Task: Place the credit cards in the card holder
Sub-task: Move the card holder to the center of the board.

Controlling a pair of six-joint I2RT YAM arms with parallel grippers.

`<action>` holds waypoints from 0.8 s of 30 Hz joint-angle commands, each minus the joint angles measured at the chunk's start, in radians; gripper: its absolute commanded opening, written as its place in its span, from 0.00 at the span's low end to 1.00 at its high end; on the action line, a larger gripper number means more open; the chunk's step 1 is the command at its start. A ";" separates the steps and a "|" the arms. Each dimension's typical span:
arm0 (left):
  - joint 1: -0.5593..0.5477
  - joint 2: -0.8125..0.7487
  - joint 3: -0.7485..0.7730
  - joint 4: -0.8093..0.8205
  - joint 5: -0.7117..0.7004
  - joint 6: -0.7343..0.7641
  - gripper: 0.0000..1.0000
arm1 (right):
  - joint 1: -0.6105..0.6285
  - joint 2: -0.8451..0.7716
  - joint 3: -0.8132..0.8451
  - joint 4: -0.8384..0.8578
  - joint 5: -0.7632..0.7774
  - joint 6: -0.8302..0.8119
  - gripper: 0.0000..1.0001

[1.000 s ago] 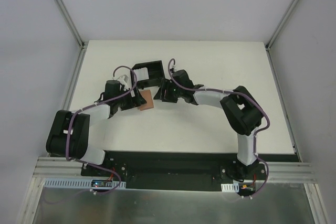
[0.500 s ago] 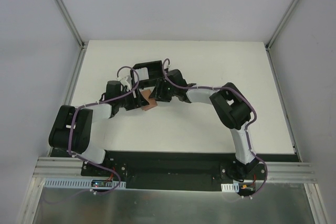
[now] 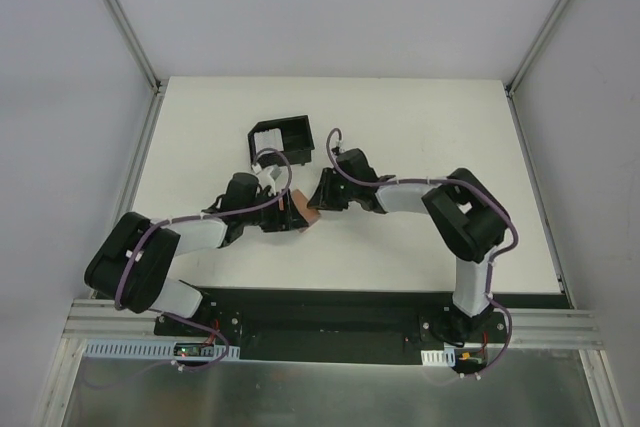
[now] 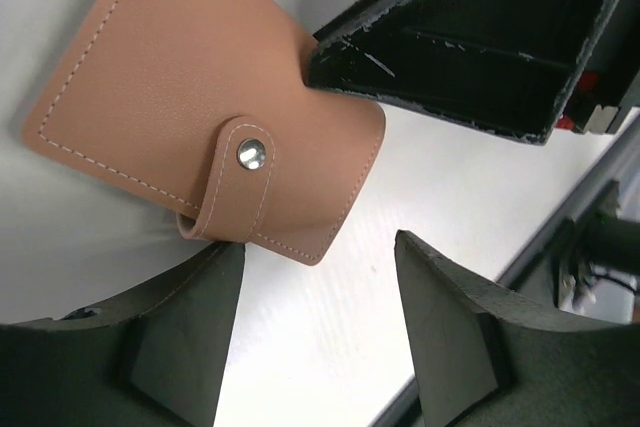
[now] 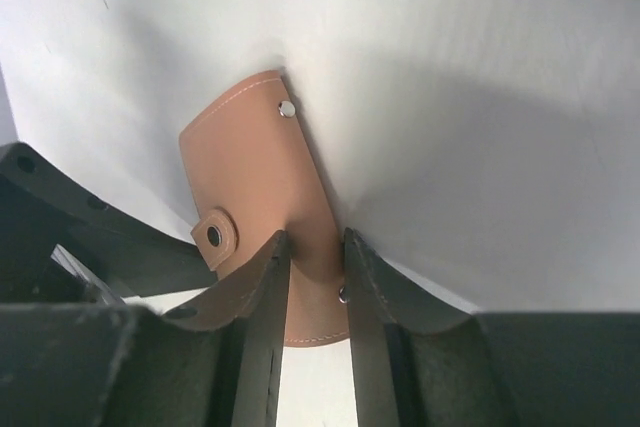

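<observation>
The tan leather card holder (image 3: pixel 306 210) is folded, with its snap tab (image 4: pixel 241 176) fastened, and is held between the two grippers at mid-table. My right gripper (image 5: pixel 315 237) is shut on one edge of the card holder (image 5: pixel 250 162). My left gripper (image 4: pixel 320 244) is open just below the card holder (image 4: pixel 190 97), with its left finger (image 4: pixel 190 337) close to the tab's fold and nothing between the jaws. In the top view the left gripper (image 3: pixel 287 211) and the right gripper (image 3: pixel 318 203) meet at the card holder. White credit cards show in the black box in the top view.
A black open-sided plastic box (image 3: pixel 282 139) stands behind the grippers toward the far side. The right gripper's black finger (image 4: pixel 470 37) fills the upper right of the left wrist view. The white table (image 3: pixel 420 127) has metal frame rails at its left and right edges.
Both grippers and the card holder have moved from beside the black box toward the near side and a little right. The box now stands apart from them.
</observation>
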 commanded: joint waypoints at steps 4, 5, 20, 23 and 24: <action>-0.201 -0.126 -0.099 -0.058 -0.060 -0.091 0.62 | 0.044 -0.222 -0.259 -0.079 0.037 -0.103 0.31; -0.230 -0.153 -0.106 -0.090 -0.100 -0.100 0.63 | 0.042 -0.248 -0.267 -0.101 0.043 -0.124 0.31; -0.214 -0.413 0.069 -0.506 -0.442 0.081 0.87 | -0.014 -0.250 0.123 -0.420 0.178 -0.261 0.66; -0.149 -0.422 0.085 -0.514 -0.401 0.104 0.87 | -0.025 -0.174 0.258 -0.455 0.206 -0.249 0.68; -0.132 -0.427 0.087 -0.512 -0.392 0.107 0.88 | -0.027 -0.142 0.303 -0.466 0.215 -0.249 0.69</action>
